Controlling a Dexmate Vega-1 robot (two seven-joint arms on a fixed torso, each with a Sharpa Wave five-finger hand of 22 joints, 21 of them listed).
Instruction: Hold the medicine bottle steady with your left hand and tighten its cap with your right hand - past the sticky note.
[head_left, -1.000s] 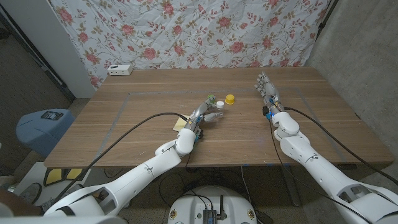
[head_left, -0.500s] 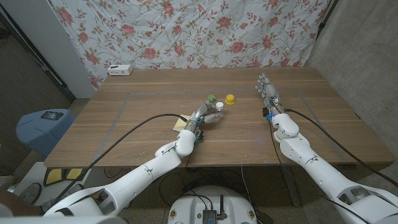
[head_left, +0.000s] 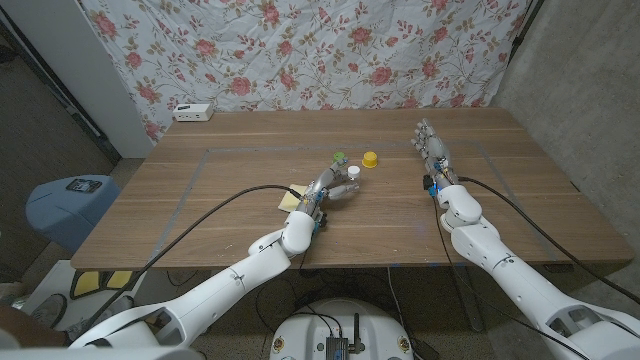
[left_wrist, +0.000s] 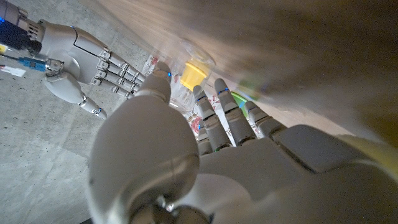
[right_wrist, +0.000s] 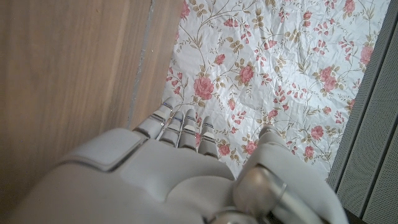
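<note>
The medicine bottle (head_left: 347, 180), clear with a white cap, lies between the thumb and fingers of my left hand (head_left: 326, 190), which holds it near the table's middle. In the left wrist view the bottle (left_wrist: 180, 93) shows between my thumb and fingertips (left_wrist: 219, 99). A yellow sticky note (head_left: 295, 197) lies beside the left wrist. A loose yellow cap (head_left: 370, 159) stands just beyond the bottle, with a small green object (head_left: 340, 157) next to it. My right hand (head_left: 432, 148) is far to the right of the bottle, fingers straight and apart, holding nothing.
A white box (head_left: 193, 111) sits at the table's back left edge. A floral cloth (head_left: 330, 50) hangs behind the table. A blue stool (head_left: 68, 205) stands off the left side. Black cables run along both arms.
The bottle's white cap has shifted a little toward the table's front within my left hand. The right hand has stayed in place.
</note>
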